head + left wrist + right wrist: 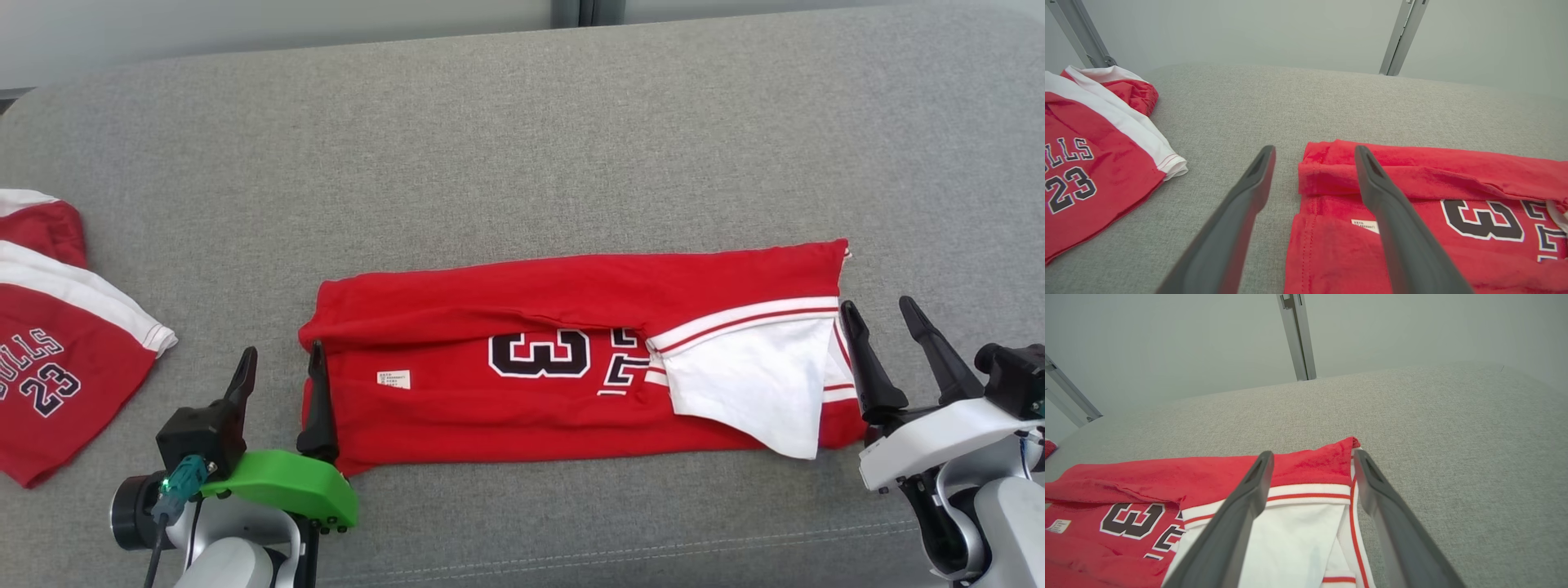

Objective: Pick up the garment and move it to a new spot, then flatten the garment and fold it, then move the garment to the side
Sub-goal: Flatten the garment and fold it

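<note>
Both spread wide and empty at the short ends of the folded red-and-white fabric jersey (pixel 522 400), the left gripper (pixel 282 351) and right gripper (pixel 878 304) should pinch all layers there — loose white flap (pixel 751 392) included — lifting evenly.

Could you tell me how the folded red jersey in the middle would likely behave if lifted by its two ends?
The folded red jersey looks soft and floppy, its top fold rumpled, so it would probably sag in the middle. Its loose white sleeve would likely flop open. Pushed across the textured grey cushion, it may bunch rather than slide.
</note>
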